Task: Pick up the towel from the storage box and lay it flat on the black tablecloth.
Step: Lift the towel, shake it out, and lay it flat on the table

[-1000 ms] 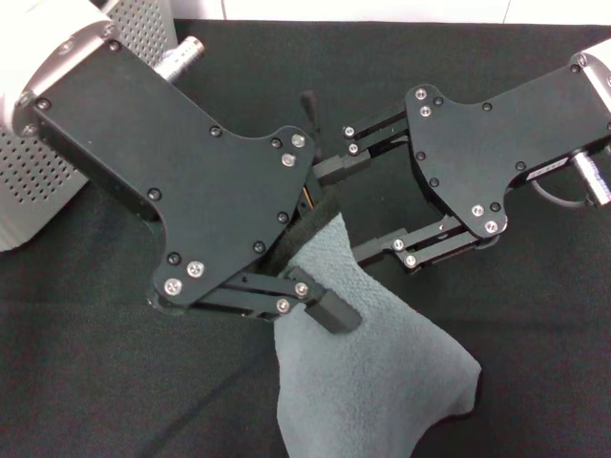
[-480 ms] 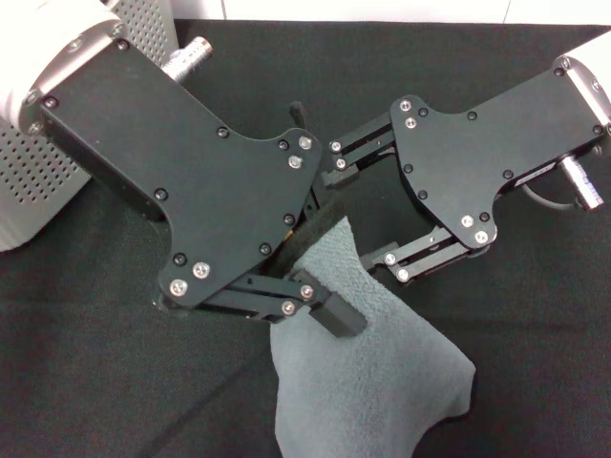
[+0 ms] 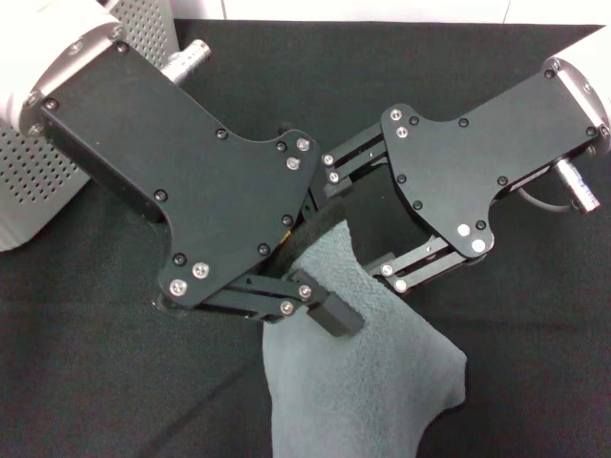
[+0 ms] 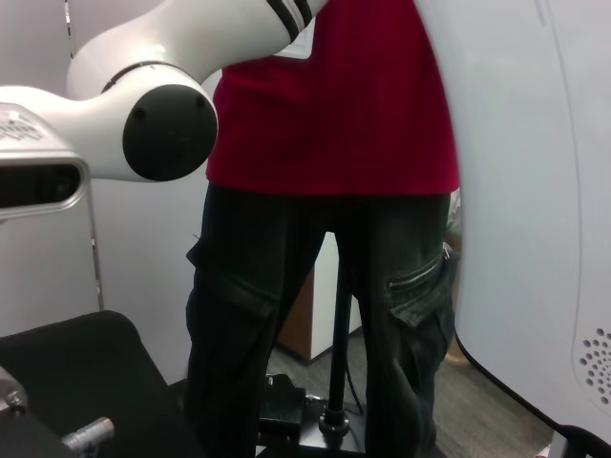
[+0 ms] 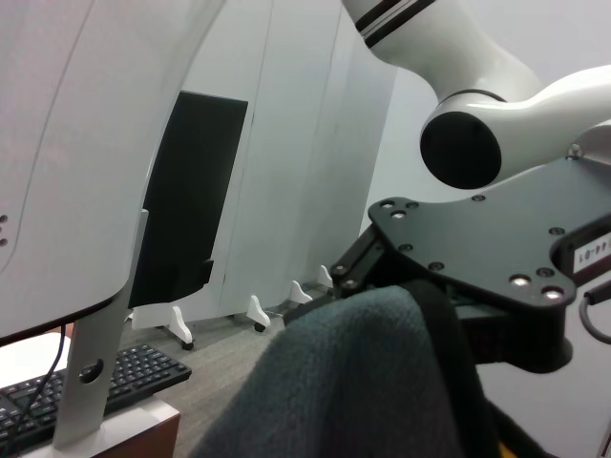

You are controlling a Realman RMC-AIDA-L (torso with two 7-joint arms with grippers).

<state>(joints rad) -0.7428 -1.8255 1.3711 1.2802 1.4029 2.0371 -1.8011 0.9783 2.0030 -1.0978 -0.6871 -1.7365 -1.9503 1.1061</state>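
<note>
The grey-teal towel [image 3: 358, 382] hangs over the black tablecloth [image 3: 516, 363], bunched at its top edge and spreading out below. My left gripper [image 3: 321, 272] is shut on the towel's upper part, with one finger [image 3: 332, 315] lying across the cloth. My right gripper [image 3: 361, 229] comes in from the right, open, its fingers on either side of the towel's top edge; their tips are hidden. In the right wrist view the towel [image 5: 353, 382] fills the foreground with the left gripper's black body [image 5: 487, 258] behind it. The storage box [image 3: 38, 181] stands at the far left.
The tablecloth covers the whole table up to the white back edge [image 3: 382, 10]. In the left wrist view a person in a red shirt [image 4: 334, 95] stands beyond the table, beside a white robot arm [image 4: 143, 114].
My right gripper has moved left, closer to the left gripper and the towel's top edge. The hanging towel has shifted slightly left. The left gripper has hardly moved.
</note>
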